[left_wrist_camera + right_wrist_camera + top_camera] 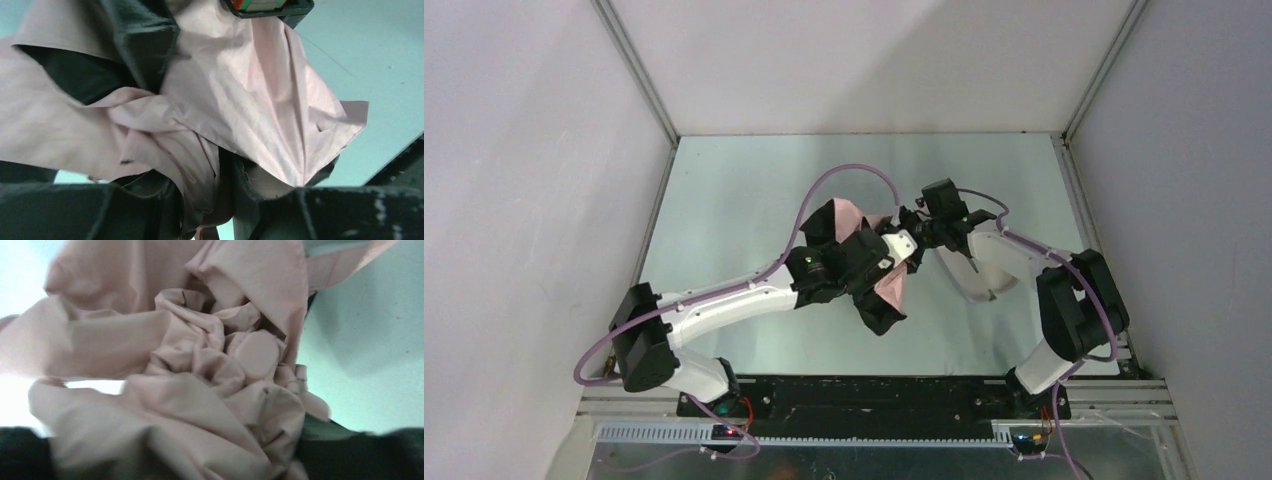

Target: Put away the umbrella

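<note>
At mid-table, between both arms: the umbrella (891, 291), a crumpled bundle | left gripper (207, 202) seems clamped on its fabric; right gripper (917, 238) buried in folds, still partly open | cloth light, soft, slippery, so better to hold the stiff ribs or handle | only the right wrist view shows an oval knob (257, 354) among the folds
</note>
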